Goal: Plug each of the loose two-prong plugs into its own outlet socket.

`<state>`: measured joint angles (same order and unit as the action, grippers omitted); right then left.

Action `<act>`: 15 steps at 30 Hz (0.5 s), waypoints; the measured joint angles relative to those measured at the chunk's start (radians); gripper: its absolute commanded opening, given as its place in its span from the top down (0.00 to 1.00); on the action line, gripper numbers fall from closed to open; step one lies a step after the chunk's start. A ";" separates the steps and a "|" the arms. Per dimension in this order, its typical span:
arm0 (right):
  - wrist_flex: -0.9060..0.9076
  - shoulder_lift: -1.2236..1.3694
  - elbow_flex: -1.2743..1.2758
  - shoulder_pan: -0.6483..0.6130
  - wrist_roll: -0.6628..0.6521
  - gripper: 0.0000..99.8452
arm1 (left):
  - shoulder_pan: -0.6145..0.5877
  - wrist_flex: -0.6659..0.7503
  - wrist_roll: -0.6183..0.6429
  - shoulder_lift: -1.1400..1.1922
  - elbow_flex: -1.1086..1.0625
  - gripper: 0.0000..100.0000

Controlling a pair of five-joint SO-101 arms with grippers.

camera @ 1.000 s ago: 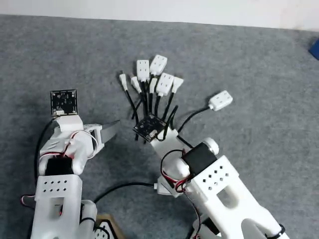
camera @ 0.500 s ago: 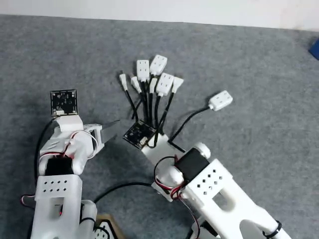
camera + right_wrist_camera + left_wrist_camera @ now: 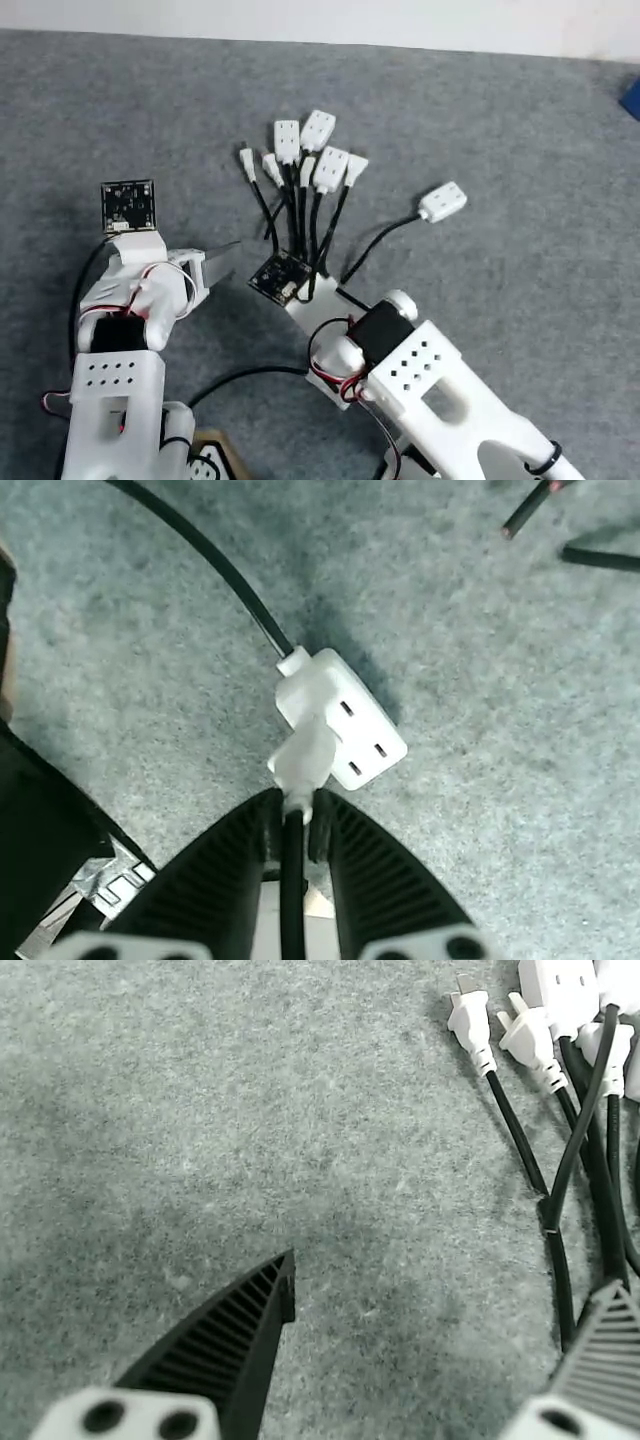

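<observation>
In the right wrist view my right gripper (image 3: 293, 805) is shut on a white two-prong plug (image 3: 305, 755) just where its black cord starts. The plug's front end rests against a white outlet socket (image 3: 340, 725) with several slots, lying on the carpet; I cannot tell whether the prongs are seated. My left gripper (image 3: 449, 1270) hangs open over bare carpet, nothing between its fingers. Beyond it lie two loose white plugs (image 3: 470, 1015) (image 3: 528, 1035) on black cords. The high view shows the cluster of plugs and sockets (image 3: 305, 155) fanned out ahead of both arms, with my left gripper (image 3: 220, 262) short of it.
A single white socket (image 3: 443, 202) on a black cord lies apart to the right. Black cords (image 3: 300, 215) run from the cluster toward the right arm (image 3: 400, 360). Grey carpet (image 3: 520, 120) covers the table. A blue object (image 3: 632, 98) sits at the right edge.
The right arm has drawn back toward the near side and a little left, its wrist now lower in the high view. The left arm has not moved.
</observation>
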<state>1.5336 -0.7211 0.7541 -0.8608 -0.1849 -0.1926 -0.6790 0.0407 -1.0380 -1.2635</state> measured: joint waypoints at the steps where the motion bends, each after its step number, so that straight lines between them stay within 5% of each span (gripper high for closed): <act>1: 0.000 0.000 0.003 0.000 -0.005 0.99 | 0.000 0.000 0.000 0.000 0.000 0.57; 15: -0.025 0.000 0.009 0.000 -0.014 0.99 | 0.000 0.000 0.000 0.000 0.000 0.57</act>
<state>1.5090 -0.7211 0.7633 -0.8608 -0.1987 -0.1926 -0.6790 0.0407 -1.0380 -1.2635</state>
